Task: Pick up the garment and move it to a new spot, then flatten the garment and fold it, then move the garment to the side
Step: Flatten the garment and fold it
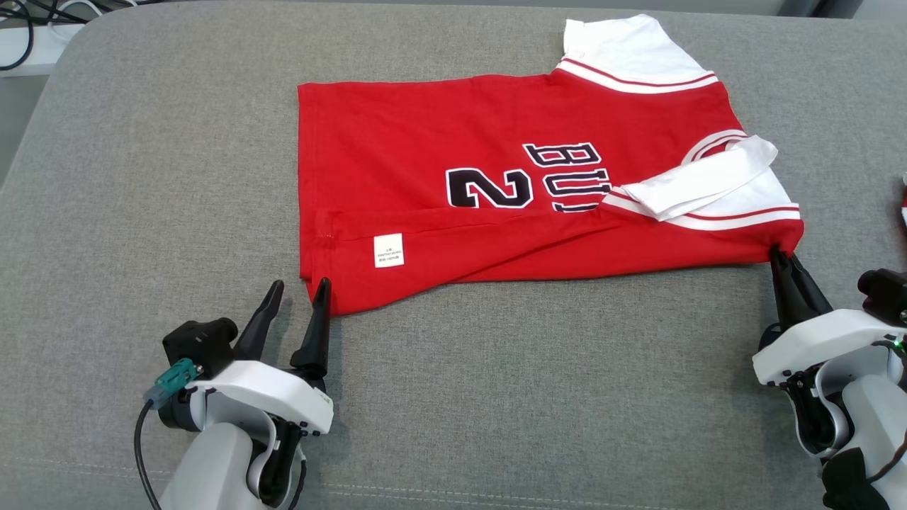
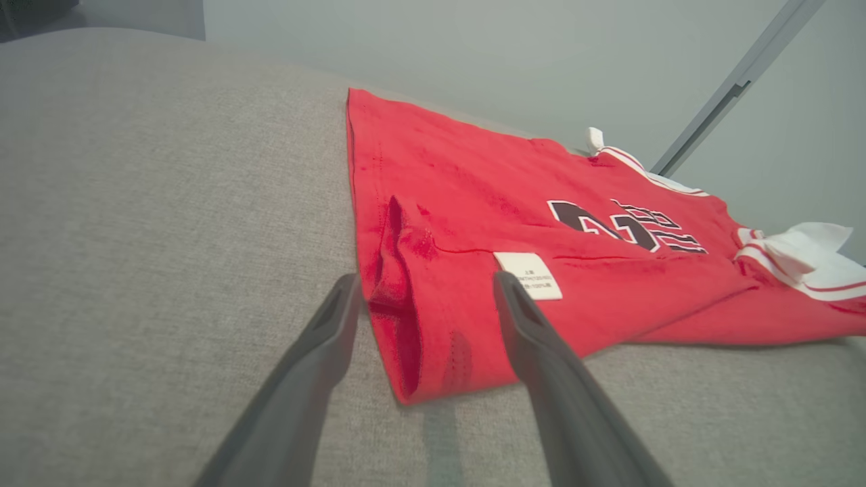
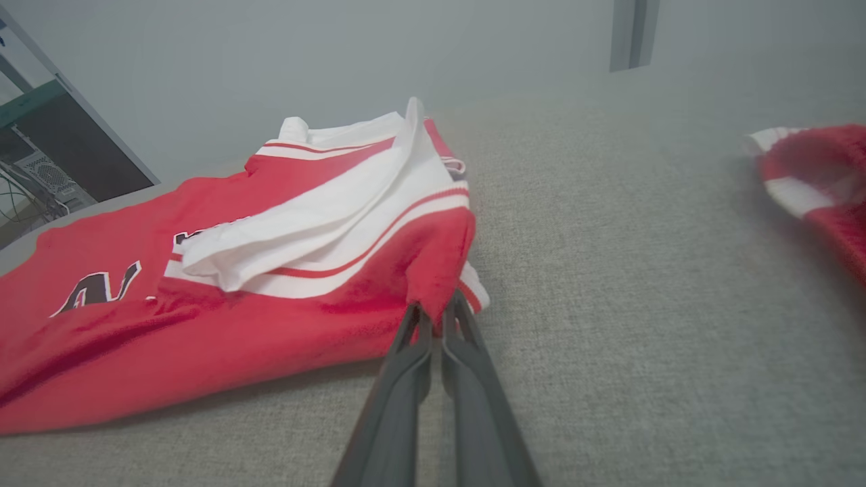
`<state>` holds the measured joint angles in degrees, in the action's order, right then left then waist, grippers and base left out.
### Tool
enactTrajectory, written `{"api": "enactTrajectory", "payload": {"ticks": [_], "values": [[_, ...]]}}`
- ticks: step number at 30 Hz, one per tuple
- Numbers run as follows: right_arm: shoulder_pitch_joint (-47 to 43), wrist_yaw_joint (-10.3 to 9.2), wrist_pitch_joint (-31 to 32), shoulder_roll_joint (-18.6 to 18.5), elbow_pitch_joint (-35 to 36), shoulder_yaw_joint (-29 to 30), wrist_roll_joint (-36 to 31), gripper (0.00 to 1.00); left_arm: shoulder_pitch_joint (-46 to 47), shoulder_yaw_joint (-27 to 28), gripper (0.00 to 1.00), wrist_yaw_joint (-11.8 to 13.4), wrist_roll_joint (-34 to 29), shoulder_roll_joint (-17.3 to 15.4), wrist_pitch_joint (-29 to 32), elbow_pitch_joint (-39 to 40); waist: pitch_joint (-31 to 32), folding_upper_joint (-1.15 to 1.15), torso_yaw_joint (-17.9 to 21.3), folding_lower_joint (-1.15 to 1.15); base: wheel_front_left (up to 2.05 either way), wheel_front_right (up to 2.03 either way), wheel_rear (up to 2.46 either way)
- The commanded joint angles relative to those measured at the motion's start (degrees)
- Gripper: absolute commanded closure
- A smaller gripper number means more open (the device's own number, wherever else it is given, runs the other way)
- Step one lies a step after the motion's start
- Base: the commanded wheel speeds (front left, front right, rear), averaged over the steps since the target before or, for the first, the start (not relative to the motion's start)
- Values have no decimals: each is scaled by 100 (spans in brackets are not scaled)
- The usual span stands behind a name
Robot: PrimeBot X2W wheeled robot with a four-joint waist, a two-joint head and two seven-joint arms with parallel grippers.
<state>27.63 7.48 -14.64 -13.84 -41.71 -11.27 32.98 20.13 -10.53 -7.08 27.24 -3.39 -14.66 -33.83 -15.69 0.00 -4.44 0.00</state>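
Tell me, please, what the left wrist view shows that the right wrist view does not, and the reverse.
Left wrist view, not the right: the white label on the red shirt, and the open left fingers either side of its hem corner. Right wrist view, not the left: the right fingers shut on the shirt's other corner, and a second red-and-white cloth apart. Both: the shirt's dark print, a white sleeve, the grey cushion.

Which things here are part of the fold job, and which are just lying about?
In the job:
- jersey
- right gripper, shut on the jersey's near corner
- left gripper, open at the hem corner
- cushion, the work surface

Lying about:
- red and white cloth, off to the right
- cables, beyond the cushion's far left corner
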Motion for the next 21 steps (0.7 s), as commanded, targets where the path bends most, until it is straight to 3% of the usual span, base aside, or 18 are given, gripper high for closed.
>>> {"api": "enactTrajectory", "payload": {"ticks": [1, 7, 21], "values": [[-28, 1, -36, -106, 113, -41, -71, 100, -72, 154, 0, -41, 34, -140, -34, 66, 9, 0, 10, 0, 0, 0, 0], [-44, 1, -36, -84, 121, -57, -116, 100, -58, -102, 0, -41, 375, -165, -34, -176, 14, 0, 42, 0, 0, 0, 0], [27, 1, -36, -49, 178, -141, -121, 100, 286, -452, 0, -41, 523, -582, -34, -232, -95, 0, 156, 0, 0, 0, 0]]}}
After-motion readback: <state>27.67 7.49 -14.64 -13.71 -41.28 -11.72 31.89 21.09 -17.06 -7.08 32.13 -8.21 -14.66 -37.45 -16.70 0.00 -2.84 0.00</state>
